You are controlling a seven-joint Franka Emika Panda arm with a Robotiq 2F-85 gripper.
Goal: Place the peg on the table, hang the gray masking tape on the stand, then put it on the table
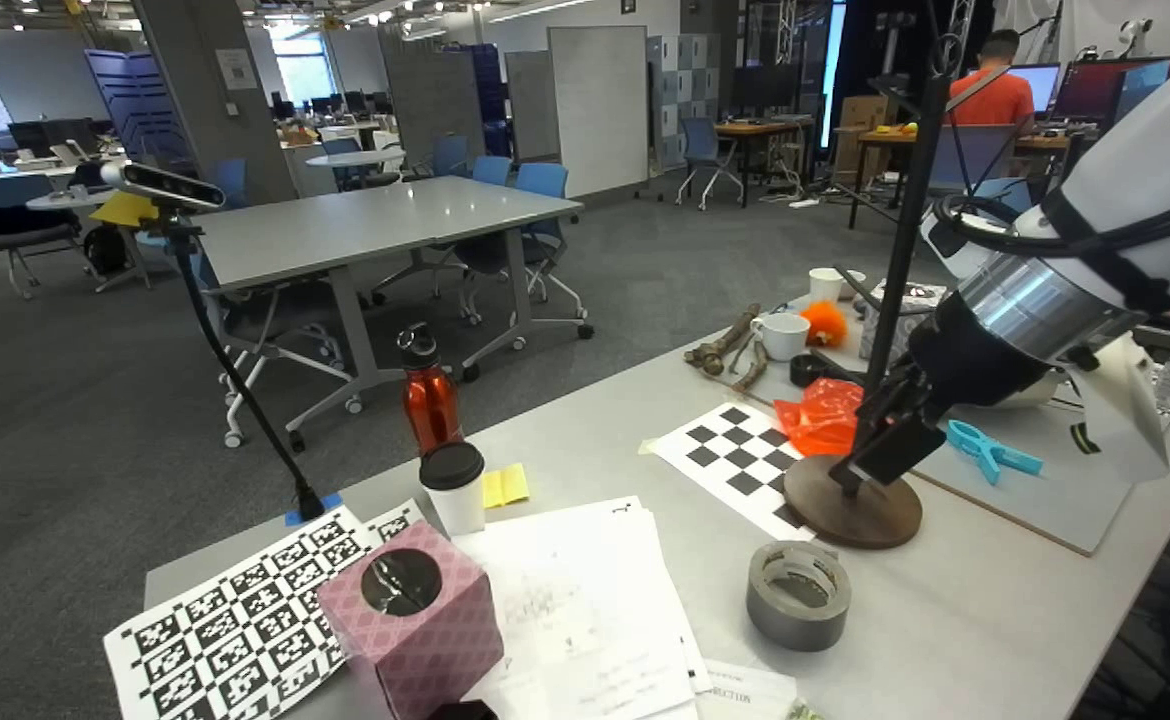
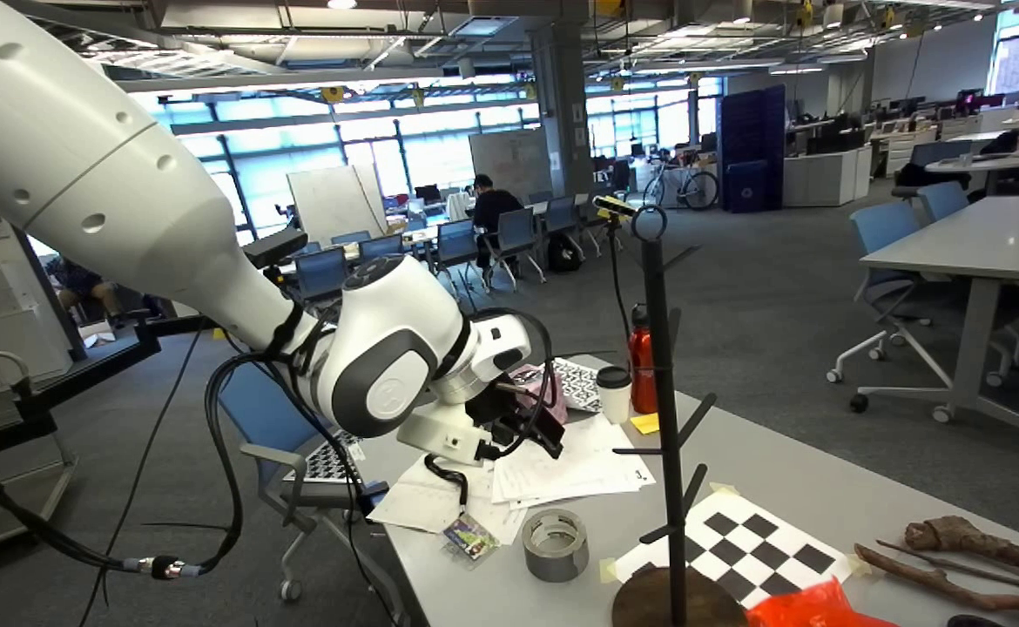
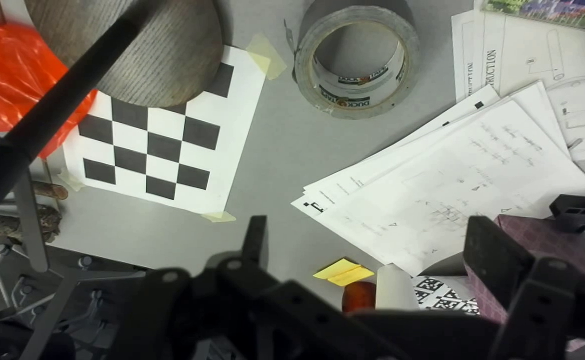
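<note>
In the wrist view my gripper point(image 3: 365, 222) is open, its black fingers wide apart with nothing between them. Both exterior views show it above the table point(image 1: 955, 610). The gray duct tape point(image 2: 556, 557) lies flat on the tabletop near the foot of the stand, its inner wall point(image 3: 357, 90) visible from above. The stand point(image 2: 668, 392) is upright, a dark pole with short side arms; its round brown base point(image 1: 850, 510) overlaps the checkerboard sheet. No tape hangs on it. In an exterior view the teal peg point(image 1: 990, 450) rests on the gray mat point(image 1: 1055, 510), beyond the stand.
A red plastic bag point(image 1: 823, 415) and the checkerboard sheet point(image 1: 720, 450) are beside the stand. Loose papers point(image 1: 575, 600), a pink tissue box point(image 1: 425, 620), a lidded cup point(image 1: 453, 490) and a red bottle point(image 1: 432, 405) occupy another side. White mug point(image 1: 783, 335) and sticks point(image 1: 720, 350) lie farther off.
</note>
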